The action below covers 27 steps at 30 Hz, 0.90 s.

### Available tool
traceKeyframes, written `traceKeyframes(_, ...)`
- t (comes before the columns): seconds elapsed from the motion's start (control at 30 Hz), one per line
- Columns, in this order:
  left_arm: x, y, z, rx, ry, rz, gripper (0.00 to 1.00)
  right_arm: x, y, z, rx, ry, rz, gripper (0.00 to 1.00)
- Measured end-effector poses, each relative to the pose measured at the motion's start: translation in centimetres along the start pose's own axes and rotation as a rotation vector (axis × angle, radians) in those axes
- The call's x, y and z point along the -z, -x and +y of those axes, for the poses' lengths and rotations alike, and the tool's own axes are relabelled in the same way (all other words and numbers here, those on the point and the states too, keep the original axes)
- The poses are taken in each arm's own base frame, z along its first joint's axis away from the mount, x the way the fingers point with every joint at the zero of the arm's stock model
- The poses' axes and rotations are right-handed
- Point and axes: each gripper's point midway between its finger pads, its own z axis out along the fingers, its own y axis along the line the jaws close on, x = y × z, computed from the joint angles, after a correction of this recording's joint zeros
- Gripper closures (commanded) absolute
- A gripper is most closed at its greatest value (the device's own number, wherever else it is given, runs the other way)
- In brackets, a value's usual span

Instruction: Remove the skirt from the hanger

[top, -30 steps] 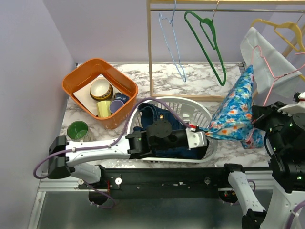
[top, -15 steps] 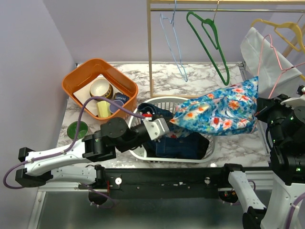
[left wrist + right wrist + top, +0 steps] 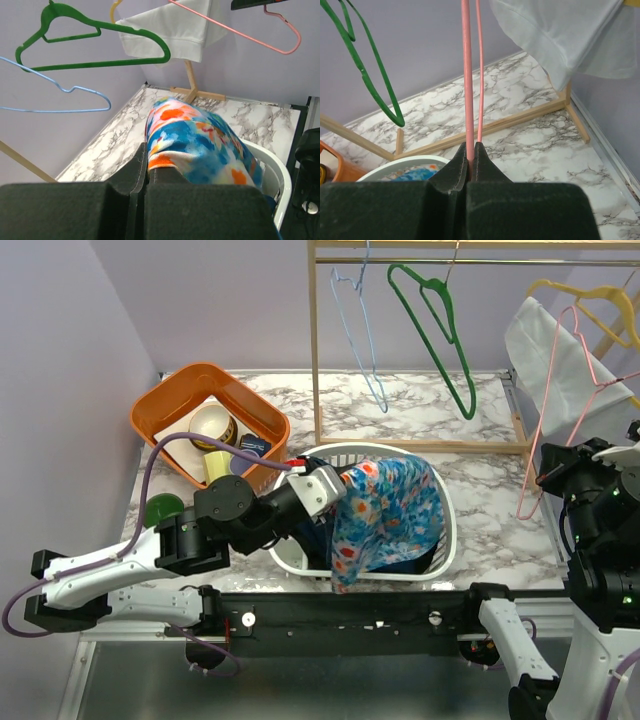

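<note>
The blue floral skirt (image 3: pixel 385 505) hangs free of the pink hanger (image 3: pixel 556 390) and drapes over the white laundry basket (image 3: pixel 440 540), one corner trailing over its front rim. My left gripper (image 3: pixel 328 485) is shut on the skirt's hem at the basket's left side. The left wrist view shows the skirt (image 3: pixel 200 140) bunched in front of the closed left gripper (image 3: pixel 146 150). My right gripper (image 3: pixel 548 472) is shut on the bare pink hanger's wire at the right. In the right wrist view that pink hanger (image 3: pixel 467 75) rises from the closed right gripper (image 3: pixel 471 146).
An orange bin (image 3: pixel 165 410) of cups stands at the back left, a green cup (image 3: pixel 160 510) in front of it. On the wooden rack (image 3: pixel 315 350) hang a blue hanger (image 3: pixel 360 330), a green hanger (image 3: pixel 440 330) and a yellow hanger (image 3: pixel 590 295) with a white garment (image 3: pixel 560 365). Dark clothes lie in the basket.
The left gripper pulled the skirt leftward off the pink hanger and over the basket. The hanger, held by the right gripper, is now bare and has swung upright.
</note>
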Motion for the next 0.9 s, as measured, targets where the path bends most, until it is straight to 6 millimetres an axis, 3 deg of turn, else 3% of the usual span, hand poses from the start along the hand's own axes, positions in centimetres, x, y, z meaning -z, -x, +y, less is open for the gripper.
traceKeyframes(0.17,-0.6,-0.7,0.3,-0.021,0.032,0.022,1.0,0.4,0.3,0.1,-0.002,0.01,-0.016,0.99)
traceKeyframes(0.33,-2.6,-5.1,-1.2,-0.072,0.033,0.129,1.0,0.8,0.7,0.4,-0.001,0.027,-0.033,0.99)
traceKeyframes(0.47,-3.8,-11.2,-3.5,-0.074,0.007,0.258,1.0,1.0,0.7,0.7,0.011,0.046,-0.034,0.99)
traceKeyframes(0.63,-3.2,-18.7,-5.2,-0.029,-0.002,0.407,1.0,1.2,0.7,1.2,0.021,0.079,-0.033,0.99)
traceKeyframes(0.83,-1.5,-26.0,-4.1,0.098,0.087,0.53,0.97,1.9,1.0,1.7,0.023,0.114,-0.053,0.99)
traceKeyframes(0.87,-1.2,-27.0,-3.8,0.121,0.105,0.544,0.96,1.9,1.0,1.8,0.023,0.121,-0.055,0.99)
traceKeyframes(0.9,-1.0,-27.8,-3.7,0.145,0.117,0.552,0.88,1.9,0.9,1.9,0.023,0.128,-0.055,0.99)
